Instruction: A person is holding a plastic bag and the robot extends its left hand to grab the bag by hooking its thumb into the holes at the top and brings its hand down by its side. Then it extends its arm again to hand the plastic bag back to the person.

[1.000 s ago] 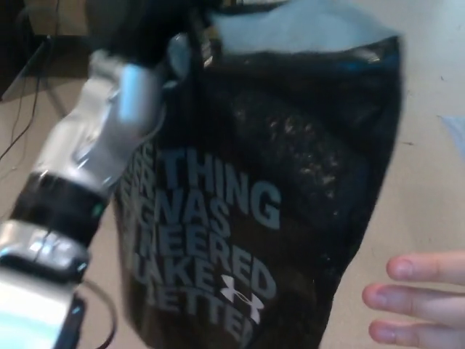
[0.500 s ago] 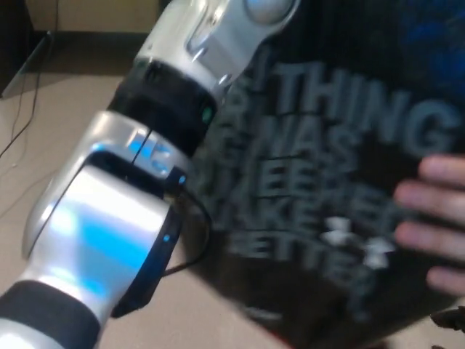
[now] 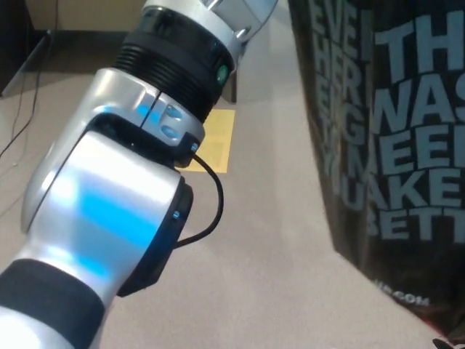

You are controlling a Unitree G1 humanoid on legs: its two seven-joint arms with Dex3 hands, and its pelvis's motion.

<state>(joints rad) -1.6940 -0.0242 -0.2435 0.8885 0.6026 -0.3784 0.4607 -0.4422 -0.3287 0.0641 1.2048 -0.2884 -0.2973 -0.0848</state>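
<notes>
The left arm [image 3: 123, 196] fills the left half of the head view, a silver shell with a black ribbed collar and a small green light, running up and out through the top edge. A thin black cable [image 3: 207, 207] loops off its side. The left hand itself is out of frame above, so how its fingers are set and whether they have hold of anything cannot be told. Only the tip of the right hand shows, at the bottom right corner.

The bag [image 3: 385, 138] hangs on the right, black and glossy, filling that side from the top edge almost to the bottom, its top out of sight. Pale block letters run down it, cut off at the edge: "TH", "WAS", "NEER", "AKE", "BETT", with small print ending ".COM" near its bottom.

Behind lies a tan floor [image 3: 269, 291] with a yellow square [image 3: 216, 142] partly hidden by the arm, and dark cords [image 3: 18, 123] at far left.
</notes>
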